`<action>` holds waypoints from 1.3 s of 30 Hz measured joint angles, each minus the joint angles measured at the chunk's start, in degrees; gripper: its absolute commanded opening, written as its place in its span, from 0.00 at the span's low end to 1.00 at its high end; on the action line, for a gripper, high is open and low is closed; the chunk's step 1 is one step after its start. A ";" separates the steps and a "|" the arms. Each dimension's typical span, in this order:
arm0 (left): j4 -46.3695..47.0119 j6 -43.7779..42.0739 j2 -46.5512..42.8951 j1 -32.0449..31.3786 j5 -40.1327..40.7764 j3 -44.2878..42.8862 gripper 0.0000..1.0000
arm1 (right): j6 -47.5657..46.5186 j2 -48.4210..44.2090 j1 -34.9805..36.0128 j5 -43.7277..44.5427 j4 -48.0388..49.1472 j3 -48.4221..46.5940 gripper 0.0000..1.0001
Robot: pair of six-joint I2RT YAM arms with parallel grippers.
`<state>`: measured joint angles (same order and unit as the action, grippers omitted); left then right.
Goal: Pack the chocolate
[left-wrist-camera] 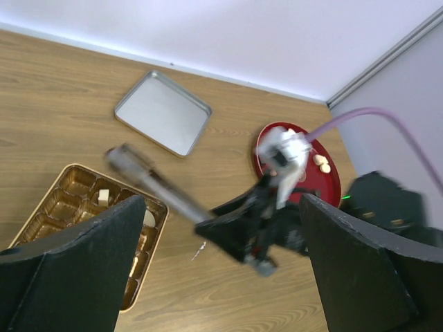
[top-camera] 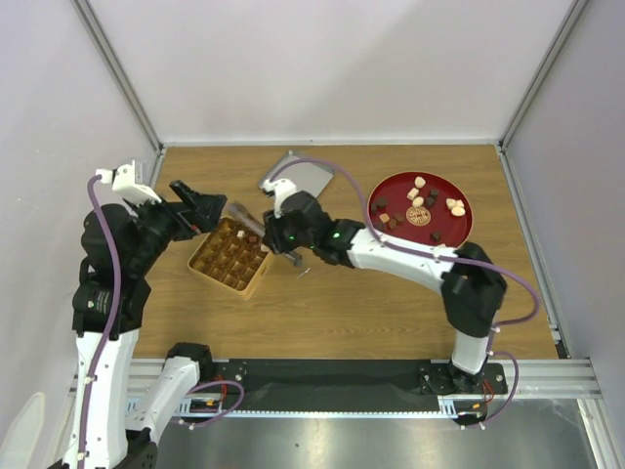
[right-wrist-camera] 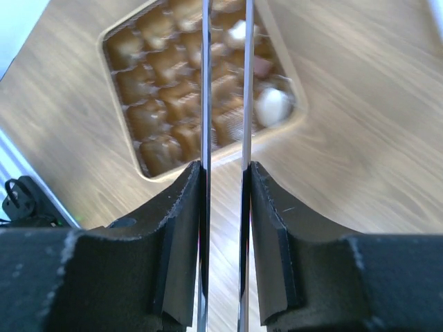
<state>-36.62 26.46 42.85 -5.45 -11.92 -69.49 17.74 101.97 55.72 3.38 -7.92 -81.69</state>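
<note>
The chocolate point(top-camera: 418, 201) lies as several small dark, tan and cream pieces on a red plate point(top-camera: 395, 189) at the back right. A few pieces point(right-wrist-camera: 272, 106) sit in the tan grid box point(top-camera: 217, 280), which also shows in the left wrist view point(left-wrist-camera: 86, 169) and the right wrist view point(right-wrist-camera: 119, 104). My right gripper point(top-camera: 278, 234) is shut on the metal tongs point(right-wrist-camera: 206, 83), whose tips point(top-camera: 244, 215) reach over the box's far corner. The tong blades stand slightly apart with nothing between them. My left gripper point(top-camera: 200, 210) is open and empty, above the box's far left corner.
A flat metal tray point(top-camera: 298, 179) lies behind the box, also in the left wrist view point(left-wrist-camera: 163, 112). The right arm stretches across the middle of the table. White walls enclose the table at the back and sides.
</note>
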 measured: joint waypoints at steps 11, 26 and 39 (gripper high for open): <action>-0.02 -0.04 -0.79 0.00 0.83 -0.07 1.00 | -1.38 11.02 2.93 -2.45 3.54 -6.32 0.32; 0.04 -0.02 -0.81 0.00 0.83 0.39 1.00 | -3.17 15.47 3.41 -1.27 3.72 -7.28 0.43; 0.07 -0.02 -0.79 0.00 0.83 0.39 1.00 | -5.33 11.87 4.31 2.91 2.21 -7.23 0.47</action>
<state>-36.56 26.44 42.06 -5.45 -11.09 -69.10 12.40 113.84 60.03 6.28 -5.72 -88.92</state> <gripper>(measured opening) 0.996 0.469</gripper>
